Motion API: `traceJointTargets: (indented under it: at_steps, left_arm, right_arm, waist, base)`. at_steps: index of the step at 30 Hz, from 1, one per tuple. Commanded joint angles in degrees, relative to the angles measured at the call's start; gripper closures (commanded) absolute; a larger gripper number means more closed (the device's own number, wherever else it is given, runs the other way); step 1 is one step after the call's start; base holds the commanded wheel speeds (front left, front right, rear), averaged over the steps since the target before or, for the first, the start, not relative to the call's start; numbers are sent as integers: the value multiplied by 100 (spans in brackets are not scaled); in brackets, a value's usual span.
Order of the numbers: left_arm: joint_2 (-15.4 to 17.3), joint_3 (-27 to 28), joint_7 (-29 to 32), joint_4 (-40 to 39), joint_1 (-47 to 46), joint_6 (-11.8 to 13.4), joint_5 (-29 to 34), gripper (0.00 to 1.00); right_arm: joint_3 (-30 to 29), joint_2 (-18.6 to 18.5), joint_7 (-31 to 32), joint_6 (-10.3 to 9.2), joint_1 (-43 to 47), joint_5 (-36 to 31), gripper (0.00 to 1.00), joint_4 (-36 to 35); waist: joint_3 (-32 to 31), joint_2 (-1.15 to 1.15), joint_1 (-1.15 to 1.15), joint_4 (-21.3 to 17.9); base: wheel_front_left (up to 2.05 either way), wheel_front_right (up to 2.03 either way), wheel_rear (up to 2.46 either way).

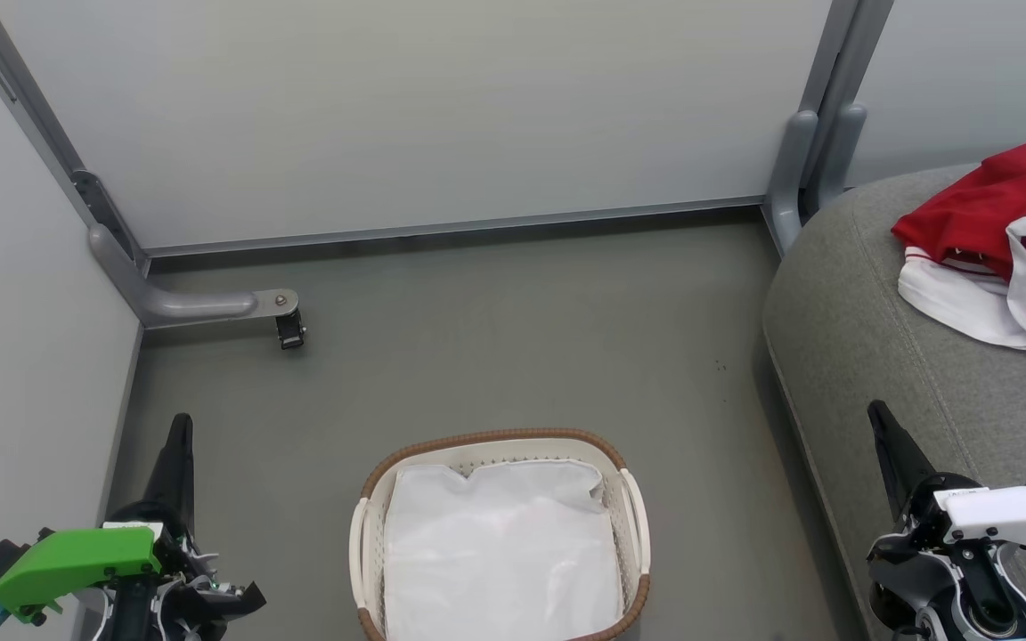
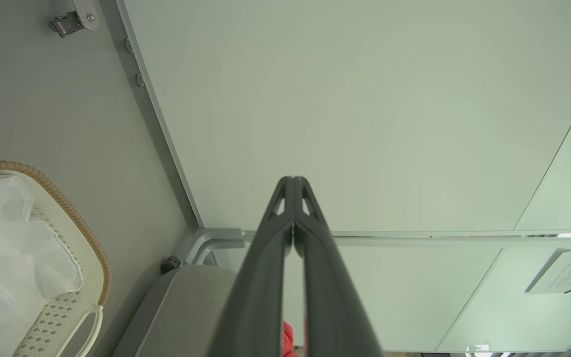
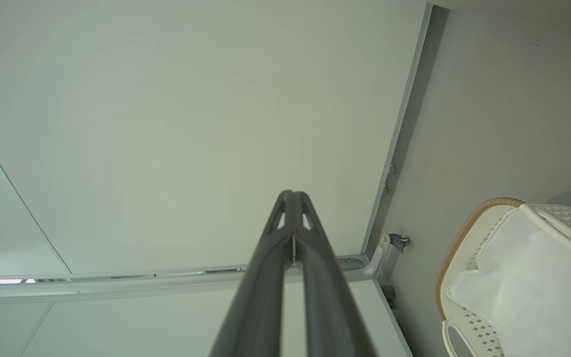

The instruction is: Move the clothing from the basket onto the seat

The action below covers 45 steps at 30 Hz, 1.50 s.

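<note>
Head view: basket [image 1: 497, 437] is seen at 6 o'clock on the floor [image 1: 522, 338], with the white liner [image 1: 500, 552] spread inside it.
Clothing: red-and-white clothing [image 1: 985, 218] is piled on the seat [image 1: 851, 338] at 3 o'clock, well apart from the basket.
Seat: grey cushion with rounded edge and stitched seam, found from 3 to 5 o'clock.
Left end effector: left end effector [image 1: 181, 432] is placed at 8 o'clock, fingers pointed to 12; in the left wrist view the fingers are pressed together at the tips and nothing is gripped.
Right end effector: right end effector [image 1: 880, 418] is seen at 4 o'clock against the seat's edge; in the right wrist view the fingers are closed tip to tip and nothing is held.
Left wrist view: basket at 8 o'clock, seat at 7 o'clock, a red sliver at 6 o'clock.
Right wrist view: basket at 4 o'clock.
Caster: caster [image 1: 290, 331] is fixed to a grey bracket at 10 o'clock.
</note>
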Motion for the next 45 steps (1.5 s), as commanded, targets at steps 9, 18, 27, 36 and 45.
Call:
traceJointTargets:
  at_steps: [9,18,27,36,45]
  left_arm:
    - [-2,11,20,-12,-58,-37,-18,100]
    - [-2,10,20,-12,-58,-37,-18,100]
    - [-1,10,19,-12,-58,-37,-18,100]
    - [-1,9,19,-12,-58,-37,-19,100]
    - [-1,9,19,-12,-58,-37,-19,100]
  right_arm:
    - [-9,-34,11,-4,-45,23,100,-25]
    - [-8,-34,10,-4,-45,25,100,-25]
    - [-6,-34,9,-4,-45,26,100,-25]
    - [-5,-34,8,-4,-45,27,100,-25]
    - [-4,-34,7,-4,-45,28,100,-25]
  waist:
    - [0,0,0,0]
    - [0,0,0,0]
    - [0,0,0,0]
    - [0,0,0,0]
    - [0,0,0,0]
  base:
    - [0,0,0]
    - [0,0,0]
    - [0,0,0]
    - [0,0,0]
    - [0,0,0]
